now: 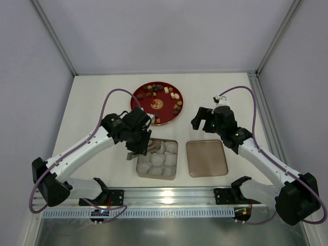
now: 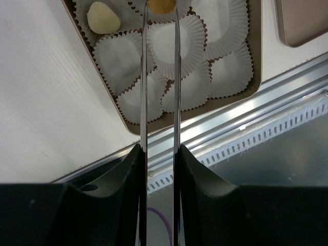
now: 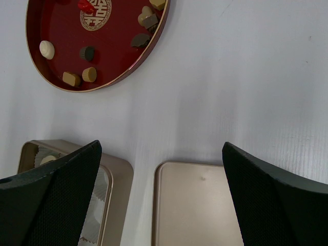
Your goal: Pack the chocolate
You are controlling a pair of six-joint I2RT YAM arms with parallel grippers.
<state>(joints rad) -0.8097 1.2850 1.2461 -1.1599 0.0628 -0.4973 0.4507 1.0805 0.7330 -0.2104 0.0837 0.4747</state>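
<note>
Right now, the left gripper (image 1: 144, 149) is hanging over the tin tray (image 2: 255, 61). Its thin fingers (image 2: 144, 102) are standing almost together and pinching a tan piece (image 2: 161, 5) at their very tips (the frame edge is cutting part of it off, so the hold is being judged from how snugly it fills the gap). Around the tips, white paper cups (image 2: 171, 43) are sitting in rows. A cream-white piece (image 2: 103, 18) is lying in one cup just left of the fingers, and the cups nearer the wrist are showing nothing inside.

Out to that gripper's right, the lid (image 3: 197, 205) is lying flat beside the tray, not touching it. The right gripper (image 3: 161, 147) is hovering above the bare table beyond the lid, jaws spread wide and carrying nothing. Beyond both grippers, the red plate (image 3: 118, 56) is holding the loose chocolate (image 3: 89, 74), scattered in brown, tan and cream.

Each piece is probably feather-light, stiff and smooth, so it is likely to slip or scuff under a hard squeeze. A gentle pinch across the two widest sides, low on the body, is looking safest. The paper cups are flimsy and may shift if nudged.
</note>
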